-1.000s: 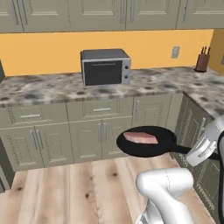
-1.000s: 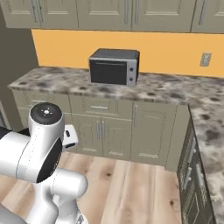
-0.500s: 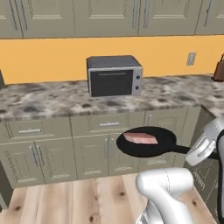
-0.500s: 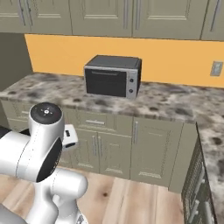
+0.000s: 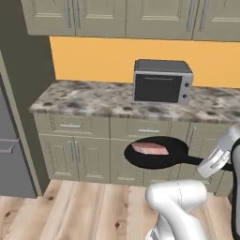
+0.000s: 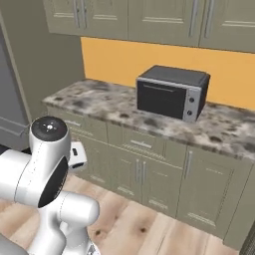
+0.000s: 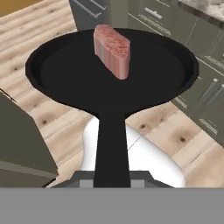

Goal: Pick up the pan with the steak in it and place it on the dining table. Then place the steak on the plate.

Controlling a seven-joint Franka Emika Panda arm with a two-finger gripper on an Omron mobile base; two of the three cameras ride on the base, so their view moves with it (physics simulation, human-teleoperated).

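While carrying the pan [image 5: 154,153] in mid-air, above the wooden floor [image 5: 89,211] and in front of the lower cabinets [image 5: 93,150]: first stage judged partly done. Lifted, yes; set down, not yet.

Hand [image 5: 212,161] clamped together on the far end of the pan's long handle [image 7: 111,144], seen in the left base view at the right edge. Handle running straight back toward the camera in the hand view.

Steak [image 5: 150,148] lying inside the pan, on its base, toward the side away from the handle; pan looking level, nothing spilling.

Remaining, as judged: reaching the dining table, placing the pan on it, then moving the steak onto the plate.

Room: grey-brown granite surface [image 5: 93,99] running along the wall, carrying a dark microwave [image 5: 161,87]; orange wall [image 5: 93,58] behind it, pale green upper cabinets [image 5: 117,16] above. Dark tall unit [image 5: 11,154] at the left edge of the left base view, a refrigerator.
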